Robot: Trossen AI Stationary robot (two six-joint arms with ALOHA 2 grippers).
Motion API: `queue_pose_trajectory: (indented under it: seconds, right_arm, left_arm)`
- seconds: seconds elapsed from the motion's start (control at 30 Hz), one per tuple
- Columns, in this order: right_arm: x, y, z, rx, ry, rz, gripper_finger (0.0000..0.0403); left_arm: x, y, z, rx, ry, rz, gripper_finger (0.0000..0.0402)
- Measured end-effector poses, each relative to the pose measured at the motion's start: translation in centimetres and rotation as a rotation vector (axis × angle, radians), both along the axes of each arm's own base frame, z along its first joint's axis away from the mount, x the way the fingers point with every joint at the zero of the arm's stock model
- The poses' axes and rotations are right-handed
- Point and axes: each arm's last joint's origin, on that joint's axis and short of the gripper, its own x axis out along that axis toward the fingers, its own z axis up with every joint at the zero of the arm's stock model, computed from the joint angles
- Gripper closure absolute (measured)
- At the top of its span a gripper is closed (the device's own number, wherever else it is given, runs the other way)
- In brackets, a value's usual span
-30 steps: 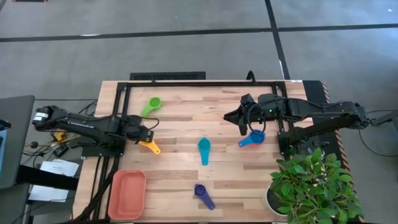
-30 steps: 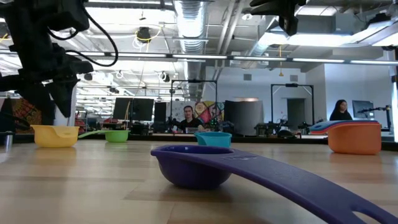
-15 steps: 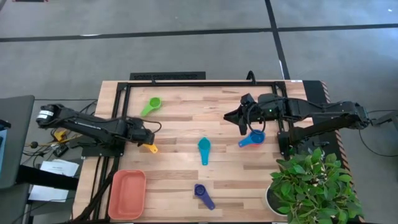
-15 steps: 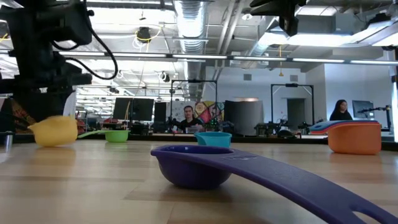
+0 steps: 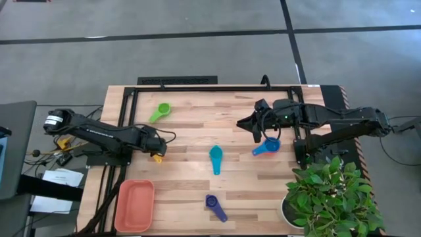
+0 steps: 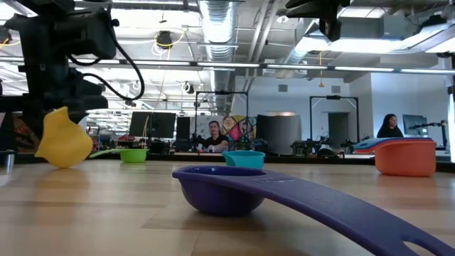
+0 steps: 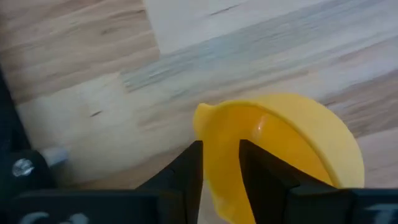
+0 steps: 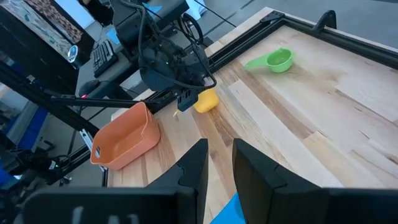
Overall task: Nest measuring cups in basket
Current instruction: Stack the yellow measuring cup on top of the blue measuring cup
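Note:
My left gripper [image 5: 156,152] points steeply down near the table's left edge and is closing on the yellow-orange measuring cup [image 6: 64,139], which stands tipped. My right gripper [image 8: 221,163] hangs high over the right half, open by a narrow gap with nothing between its fingers. Below it a blue cup [image 5: 266,146] sits inside a coral one [image 6: 405,158]. The green cup [image 5: 160,110], teal cup [image 5: 216,158] and dark purple cup [image 5: 214,207] lie open side up and apart on the wood. The salmon basket [image 5: 135,205] stands at the near left corner. My left gripper has the yellow-orange cup's wall at its rim [image 7: 221,152] between its two fingers [image 7: 191,167], beside the rim's pointed lip [image 7: 198,115]. The fingers come from above, slanting down. The cup is tilted, lip side up, its low side at the table top.
A potted plant [image 5: 329,197] fills the near right corner. A black frame [image 5: 210,87] runs along the far and left edges. Bare wood lies between the yellow-orange cup and the basket [image 8: 121,140]. People sit in the room beyond the table.
My left gripper has come down and a little toward the table's right edge, over the yellow-orange cup, and is about to take hold of it. The cup, level on the wood a second ago, has tipped up on one side and slid slightly toward the near edge.

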Motion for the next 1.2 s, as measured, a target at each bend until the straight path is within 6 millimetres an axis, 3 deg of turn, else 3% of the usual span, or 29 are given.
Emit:
queue_pose_trajectory:
  seconds: [0.37, 0.73, 1.07, 1.2]
  right_arm:
    - [0.0, 0.0, 0.0, 0.0, 0.0, -0.001, 0.0305]
    - [0.0, 0.0, 0.0, 0.0, -0.001, 0.0, 0.0305]
    - [0.0, -0.3, 0.0, -0.032, -0.002, -0.091, 0.0305]
    - [0.0, -0.3, 0.3, -0.036, -0.03, -0.105, 0.0305]
  left_arm:
    - [1.8, 0.0, 0.8, 0.049, -0.154, -0.069, 0.0386]
    - [2.1, 0.0, 0.9, 0.067, -0.169, -0.127, 0.0391]
    - [4.6, -0.2, 2.3, 0.187, -0.376, -0.408, 0.0395]
    - [5.2, 0.4, 3.2, 0.217, -0.398, -0.419, 0.0395]
